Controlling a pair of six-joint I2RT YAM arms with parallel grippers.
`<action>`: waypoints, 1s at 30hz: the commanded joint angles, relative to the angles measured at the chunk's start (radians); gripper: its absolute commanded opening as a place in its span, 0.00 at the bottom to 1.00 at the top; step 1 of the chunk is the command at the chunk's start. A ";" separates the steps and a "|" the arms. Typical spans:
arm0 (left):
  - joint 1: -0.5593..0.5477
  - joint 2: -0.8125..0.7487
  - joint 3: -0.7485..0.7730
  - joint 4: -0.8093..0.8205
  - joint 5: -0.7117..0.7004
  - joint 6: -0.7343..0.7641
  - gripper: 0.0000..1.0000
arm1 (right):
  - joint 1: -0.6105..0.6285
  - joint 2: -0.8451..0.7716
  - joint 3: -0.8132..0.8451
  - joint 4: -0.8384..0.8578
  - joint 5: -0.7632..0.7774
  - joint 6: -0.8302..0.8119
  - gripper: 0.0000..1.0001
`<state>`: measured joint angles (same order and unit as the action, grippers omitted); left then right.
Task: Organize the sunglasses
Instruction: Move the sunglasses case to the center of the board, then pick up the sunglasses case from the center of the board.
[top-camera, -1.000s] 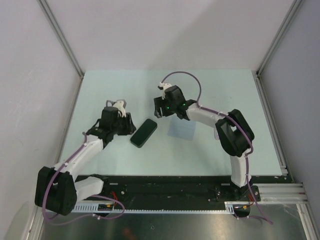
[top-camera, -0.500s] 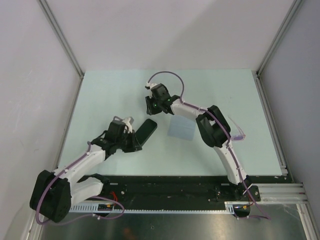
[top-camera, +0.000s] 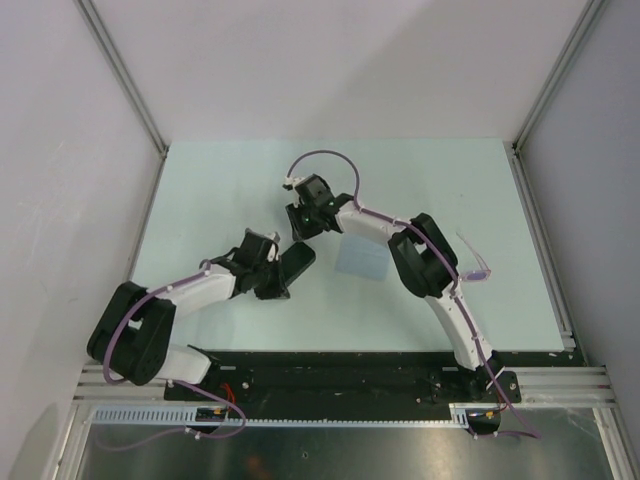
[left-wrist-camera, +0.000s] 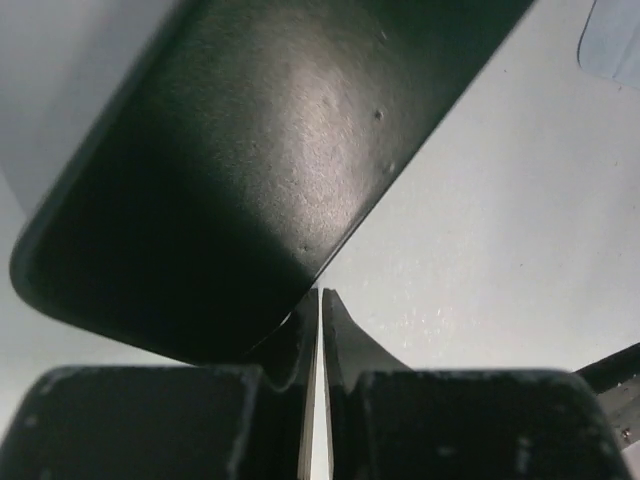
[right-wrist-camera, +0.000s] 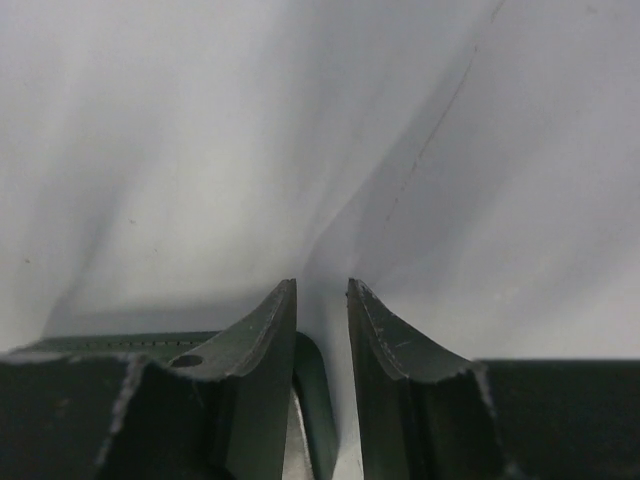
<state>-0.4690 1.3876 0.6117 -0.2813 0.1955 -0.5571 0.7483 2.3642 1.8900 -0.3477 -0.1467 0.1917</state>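
Note:
The sunglasses (top-camera: 476, 264), thin pink frame and pale lenses, lie on the table just right of my right arm's elbow, far from both grippers. A black oblong case (top-camera: 298, 262) lies mid-table. My left gripper (top-camera: 278, 280) is at its near end. In the left wrist view the case (left-wrist-camera: 250, 150) fills the upper left, its edge overlapping the left finger, and the left gripper (left-wrist-camera: 320, 293) is shut with nothing between its jaws. My right gripper (top-camera: 298, 232) hovers over the case's far end. In its wrist view the right gripper (right-wrist-camera: 322, 285) stands narrowly open; a dark rounded edge shows low between the fingers.
A pale blue square cloth (top-camera: 362, 260) lies flat right of the case, partly under the right forearm; its corner (left-wrist-camera: 615, 40) shows in the left wrist view. Grey walls and metal posts close off the table's sides and back.
The left gripper slid right to the case's near end and shut. The right gripper moved left over the case's far end and narrowed. The right elbow swung in, uncovering the sunglasses.

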 joint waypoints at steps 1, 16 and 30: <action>0.004 -0.013 0.026 0.042 -0.103 -0.076 0.07 | -0.007 -0.049 -0.037 -0.140 0.001 -0.032 0.33; 0.073 -0.047 0.045 0.056 -0.214 -0.070 0.14 | 0.100 -0.338 -0.393 -0.085 0.186 -0.029 0.41; 0.254 -0.182 0.028 -0.010 -0.283 -0.073 0.48 | 0.193 -0.383 -0.304 -0.072 0.302 -0.119 1.00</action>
<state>-0.2642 1.2732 0.6159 -0.2584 -0.0196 -0.6228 0.8761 1.9804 1.5066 -0.4210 0.1135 0.1429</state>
